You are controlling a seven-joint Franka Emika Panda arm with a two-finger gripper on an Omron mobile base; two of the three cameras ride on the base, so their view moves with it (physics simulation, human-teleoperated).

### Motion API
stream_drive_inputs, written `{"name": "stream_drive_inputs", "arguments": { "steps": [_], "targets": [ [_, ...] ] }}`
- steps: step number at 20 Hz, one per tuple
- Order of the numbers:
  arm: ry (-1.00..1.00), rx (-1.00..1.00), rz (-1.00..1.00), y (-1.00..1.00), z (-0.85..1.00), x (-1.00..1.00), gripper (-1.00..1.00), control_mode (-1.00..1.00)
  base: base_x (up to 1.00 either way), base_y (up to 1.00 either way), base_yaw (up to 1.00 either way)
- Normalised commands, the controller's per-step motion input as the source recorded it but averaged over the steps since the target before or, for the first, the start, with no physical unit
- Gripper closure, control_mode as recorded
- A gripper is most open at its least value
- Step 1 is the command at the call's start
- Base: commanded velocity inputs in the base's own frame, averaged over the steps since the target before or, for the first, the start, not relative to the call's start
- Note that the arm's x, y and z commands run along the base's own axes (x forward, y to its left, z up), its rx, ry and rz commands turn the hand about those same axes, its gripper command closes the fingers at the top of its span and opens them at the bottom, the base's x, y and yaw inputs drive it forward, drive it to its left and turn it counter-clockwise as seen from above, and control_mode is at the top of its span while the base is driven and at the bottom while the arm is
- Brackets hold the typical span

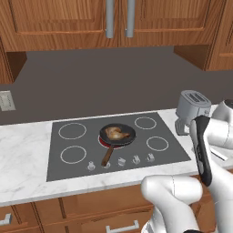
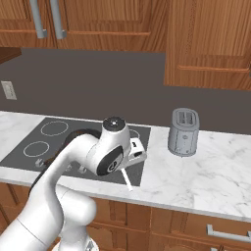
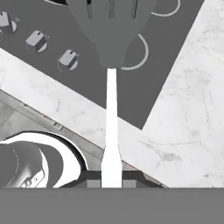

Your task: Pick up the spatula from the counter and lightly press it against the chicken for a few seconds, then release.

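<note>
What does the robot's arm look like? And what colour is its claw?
The arm is chunky and white, made of smooth rounded tubes. Its joints have dark grey bands, and one has a dark round cap on top. The claw ends in two small dark finger tips.

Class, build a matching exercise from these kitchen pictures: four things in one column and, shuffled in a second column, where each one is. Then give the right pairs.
Things
1. chicken
2. toaster
3. spatula
4. pan

Places
A. standing on the marble counter
B. held in the gripper
C. on a burner of the cooktop
D. lying inside the pan

Pairs: 1-D, 2-A, 3-B, 4-C.
</note>
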Motion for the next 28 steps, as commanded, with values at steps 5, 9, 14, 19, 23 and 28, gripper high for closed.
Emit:
{"name": "stream_drive_inputs", "arguments": {
  "steps": [5,9,14,19,23,28],
  "targets": [
    [0.00,0.00,0.11,0.30,0.13,0.04,1.00,-1.00,0.00,0.00,0.00],
    [0.00,-0.01,0.07,0.35,0.10,0.01,1.00,-1.00,0.00,0.00,0.00],
    [0.00,-0.02,0.03,0.43,0.01,0.05,1.00,-1.00,0.00,0.00,0.00],
    [0.00,-0.03,0.00,0.38,0.00,0.13,1.00,-1.00,0.00,0.00,0.00],
    [0.03,-0.07,0.00,0.22,0.00,0.17,1.00,-1.00,0.00,0.00,0.00],
    [0.04,-0.06,0.02,0.07,0.01,0.22,1.00,-1.00,0.00,0.00,0.00]
  ]
}}
